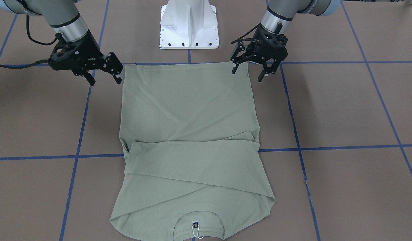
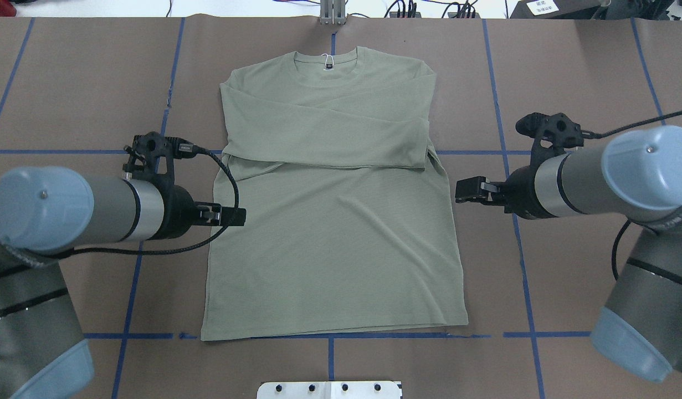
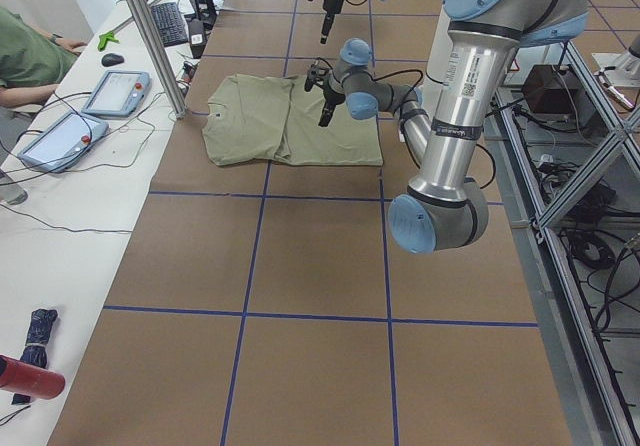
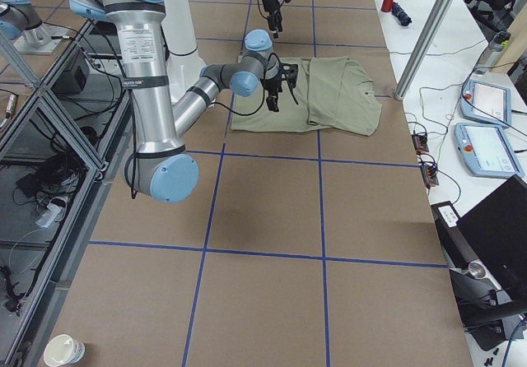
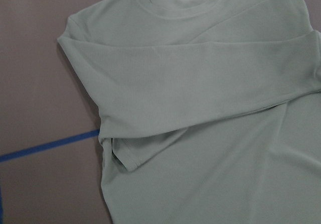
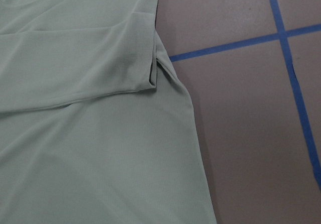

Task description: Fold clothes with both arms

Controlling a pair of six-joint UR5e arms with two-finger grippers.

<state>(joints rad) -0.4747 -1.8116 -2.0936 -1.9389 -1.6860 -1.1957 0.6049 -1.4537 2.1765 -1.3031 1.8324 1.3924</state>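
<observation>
The shirt (image 2: 335,221) is laid flat mid-bench (image 2: 568,72), sleeves crossed, collar away from the robot. The left fingers (image 1: 263,74) and right fingers (image 1: 117,77) are spread, empty, beside its hem. Both corners are best pinched together and lifted evenly. Blue tape (image 2: 497,111) grids the brown surface; a person (image 3: 25,56) is seated beyond.

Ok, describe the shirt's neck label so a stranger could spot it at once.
On the brown table lies one green shirt. Inside its collar, at the end away from the robot's base, sits the label: small, black, with a white string loop, the only dark spot on the cloth.
</observation>
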